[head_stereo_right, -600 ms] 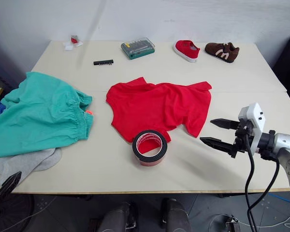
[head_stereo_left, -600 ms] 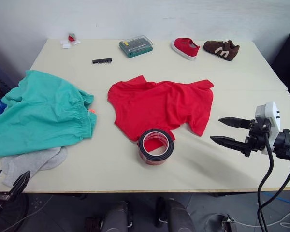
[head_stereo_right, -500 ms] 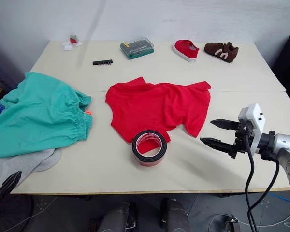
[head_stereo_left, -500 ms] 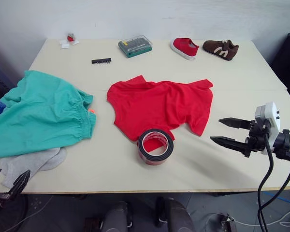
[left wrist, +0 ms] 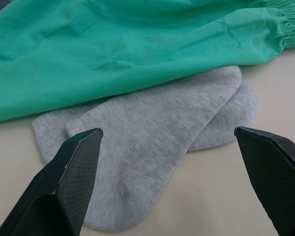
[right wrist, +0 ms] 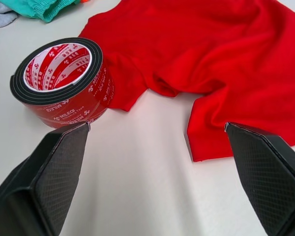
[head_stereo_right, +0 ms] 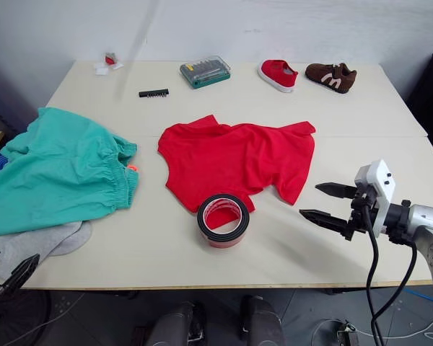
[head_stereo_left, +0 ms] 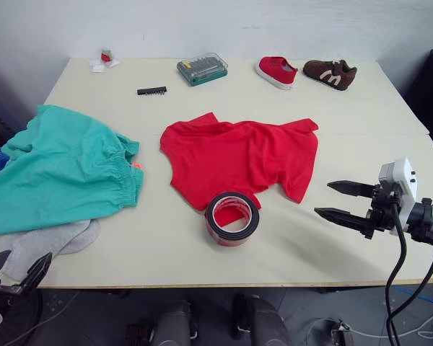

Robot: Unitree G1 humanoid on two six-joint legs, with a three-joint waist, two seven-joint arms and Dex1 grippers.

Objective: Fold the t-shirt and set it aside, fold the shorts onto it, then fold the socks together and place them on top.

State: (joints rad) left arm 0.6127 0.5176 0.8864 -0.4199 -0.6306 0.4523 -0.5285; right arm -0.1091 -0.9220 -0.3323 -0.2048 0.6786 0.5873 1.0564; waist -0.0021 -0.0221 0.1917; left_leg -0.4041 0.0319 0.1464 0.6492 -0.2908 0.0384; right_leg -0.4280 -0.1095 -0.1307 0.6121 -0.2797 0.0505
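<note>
A red t-shirt [head_stereo_left: 239,160] lies crumpled mid-tabletop, its near hem seemingly under a tape roll [head_stereo_left: 232,218]. The right gripper [head_stereo_left: 336,202] hovers wide open near the front right edge. Pulling the shirt could drag the roll.

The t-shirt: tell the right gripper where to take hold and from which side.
Grip the t-shirt at the loose lower corner nearest the open right gripper, coming in low from the robot's right. That flap lies flat on bare table, away from the tape roll sitting on the hem.
</note>
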